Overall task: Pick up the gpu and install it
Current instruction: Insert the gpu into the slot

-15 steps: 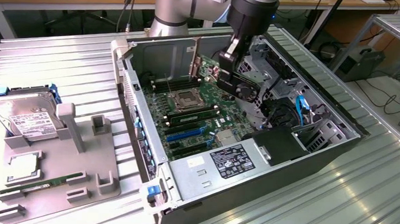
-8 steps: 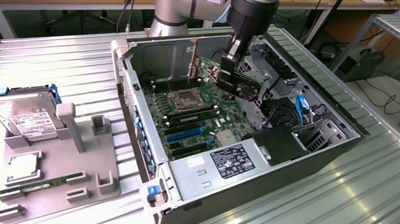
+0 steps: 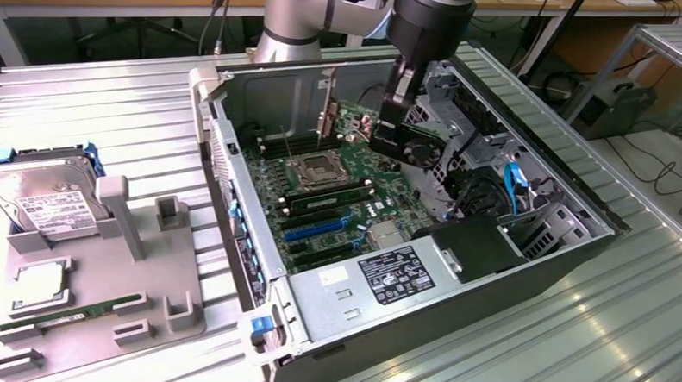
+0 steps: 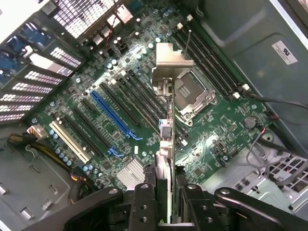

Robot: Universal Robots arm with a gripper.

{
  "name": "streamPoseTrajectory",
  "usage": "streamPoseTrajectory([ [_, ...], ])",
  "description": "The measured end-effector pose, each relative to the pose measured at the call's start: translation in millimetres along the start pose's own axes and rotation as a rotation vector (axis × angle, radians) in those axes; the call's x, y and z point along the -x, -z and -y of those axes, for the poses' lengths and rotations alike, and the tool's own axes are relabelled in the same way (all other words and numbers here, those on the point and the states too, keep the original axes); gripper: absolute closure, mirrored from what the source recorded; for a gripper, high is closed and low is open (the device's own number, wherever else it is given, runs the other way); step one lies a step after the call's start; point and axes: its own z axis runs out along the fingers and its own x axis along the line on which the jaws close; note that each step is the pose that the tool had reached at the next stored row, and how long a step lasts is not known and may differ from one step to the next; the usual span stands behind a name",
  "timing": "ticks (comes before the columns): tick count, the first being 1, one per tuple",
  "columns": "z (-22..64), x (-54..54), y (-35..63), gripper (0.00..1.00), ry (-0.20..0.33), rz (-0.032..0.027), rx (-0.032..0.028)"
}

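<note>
though edge-on, gpu [image 4: 165,139] between fingers [image 4: 144,199]

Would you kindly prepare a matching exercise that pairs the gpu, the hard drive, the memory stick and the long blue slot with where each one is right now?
Things
1. gpu
2. hard drive
3. memory stick
4. long blue slot

Places
A. on the motherboard inside the case
B. green, standing on edge in the grey holder
C. clamped in the gripper, above the motherboard
D. silvery with a white label, on the grey holder

Pairs: 1-C, 2-D, 3-B, 4-A
</note>
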Motion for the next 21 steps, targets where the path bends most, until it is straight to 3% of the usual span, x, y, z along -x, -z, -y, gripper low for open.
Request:
streamPoseTrajectory([
  [21,0.0,0.0,-0.8,0.74,0.218,-0.0019,0.0056],
])
